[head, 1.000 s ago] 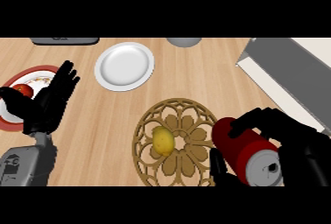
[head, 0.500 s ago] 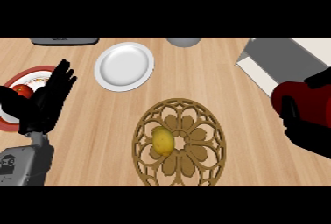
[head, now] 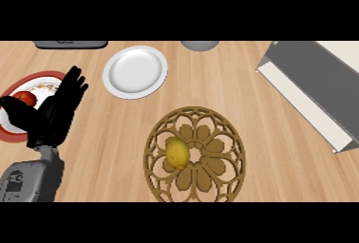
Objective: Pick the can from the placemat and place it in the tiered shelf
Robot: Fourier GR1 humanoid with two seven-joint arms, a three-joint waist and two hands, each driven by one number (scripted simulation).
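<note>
The round brown openwork placemat [head: 210,124] lies at the centre front, and only a yellow lemon [head: 176,153] rests on it. No can shows anywhere in the head view. The grey and cream tiered shelf [head: 319,85] stands at the right edge, running diagonally. My left hand [head: 54,114] is held open at the left, fingers straight and pointing up, over the edge of a red-rimmed plate. My right hand is out of the picture.
A white plate [head: 135,71] sits at the back left of centre. The red-rimmed plate [head: 17,85] at the far left carries a red fruit [head: 24,97]. A grey bowl [head: 200,45] and a dark flat object [head: 70,44] lie along the back edge.
My right hand, shut on the red can, rose from beside the placemat, moved to the right and left the view with the can. The left hand stayed still.
</note>
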